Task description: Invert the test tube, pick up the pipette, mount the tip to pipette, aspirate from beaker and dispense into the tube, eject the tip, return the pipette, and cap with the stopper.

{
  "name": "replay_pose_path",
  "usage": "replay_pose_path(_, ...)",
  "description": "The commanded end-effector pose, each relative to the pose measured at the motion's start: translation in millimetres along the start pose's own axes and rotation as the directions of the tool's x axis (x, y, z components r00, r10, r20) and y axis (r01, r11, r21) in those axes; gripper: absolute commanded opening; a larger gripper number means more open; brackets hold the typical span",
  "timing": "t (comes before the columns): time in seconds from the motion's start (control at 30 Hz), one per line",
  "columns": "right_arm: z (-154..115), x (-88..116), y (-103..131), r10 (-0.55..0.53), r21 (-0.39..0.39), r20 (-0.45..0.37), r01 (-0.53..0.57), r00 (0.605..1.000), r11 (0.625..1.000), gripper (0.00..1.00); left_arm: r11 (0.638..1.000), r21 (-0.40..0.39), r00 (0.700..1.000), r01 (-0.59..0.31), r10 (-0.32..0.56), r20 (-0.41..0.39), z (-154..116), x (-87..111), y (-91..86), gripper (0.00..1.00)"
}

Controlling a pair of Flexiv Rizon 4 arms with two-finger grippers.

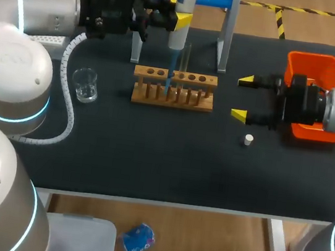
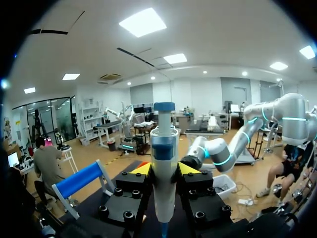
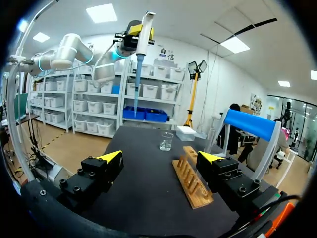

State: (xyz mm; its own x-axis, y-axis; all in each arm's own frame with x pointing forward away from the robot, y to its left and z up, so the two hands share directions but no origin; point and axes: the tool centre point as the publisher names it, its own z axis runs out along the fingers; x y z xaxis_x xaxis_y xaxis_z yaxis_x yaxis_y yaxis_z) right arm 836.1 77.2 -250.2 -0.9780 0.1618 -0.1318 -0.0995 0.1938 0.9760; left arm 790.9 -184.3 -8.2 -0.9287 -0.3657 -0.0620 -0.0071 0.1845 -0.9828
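My left gripper is shut on the white pipette, which it holds upright above the wooden tube rack. The pipette's blue tip points down over the rack, beside a thin glass test tube standing in it. In the left wrist view the pipette sits between the yellow fingers. My right gripper is open just right of the rack with nothing in it. The small white stopper lies on the mat in front of it. The glass beaker stands left of the rack.
An orange bin sits at the right, behind my right wrist. The blue pipette stand rises behind the rack. A white tip box is at the far left. From the right wrist, the rack and beaker lie ahead.
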Motion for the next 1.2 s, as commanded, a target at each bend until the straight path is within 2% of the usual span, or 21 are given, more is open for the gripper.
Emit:
replay_pose_path(0.03, 0, 0, 0, -0.001, 0.0, 0.0, 0.001, 1.0, 1.0, 1.0, 1.0, -0.003, 1.0, 0.001, -0.001, 0.001, 2, 0.0, -0.8, 0.0)
replay_pose_path(0.13, 0, 0, 0, -0.001, 0.0, 0.0, 0.001, 1.0, 1.0, 1.0, 1.0, -0.003, 1.0, 0.001, -0.001, 0.001, 2, 0.0, -0.8, 0.0)
replay_pose_path(0.37, 2, 16, 8, 0.037, -0.06, -0.042, -0.039, 0.998, 0.997, 1.0, 1.0, 0.025, 0.998, 0.01, -0.009, -0.057, 17, 21.6, 24.6, 0.0)
replay_pose_path(0.6, 9, 28, 33, 0.046, -0.15, -0.054, -0.053, 0.997, 0.987, 1.0, 0.998, 0.053, 0.998, 0.04, -0.037, -0.056, 21, 43.5, 51.9, 0.0)
replay_pose_path(0.73, 20, 33, 47, 0.034, -0.175, -0.066, -0.045, 0.997, 0.984, 1.0, 0.996, 0.076, 0.998, 0.051, -0.049, -0.033, 21, 45.9, 67.9, 0.0)
replay_pose_path(0.97, 41, 42, 72, 0.048, -0.229, -0.12, -0.075, 0.992, 0.971, 1.0, 0.996, 0.093, 0.999, 0.015, -0.012, -0.033, 26, 45.5, 78.5, 0.0)
replay_pose_path(1.2, 60, 52, 91, 0.046, -0.228, -0.201, -0.093, 0.978, 0.969, 1.0, 0.996, 0.093, 0.999, 0.015, -0.012, -0.033, 26, 45.5, 78.5, 0.0)
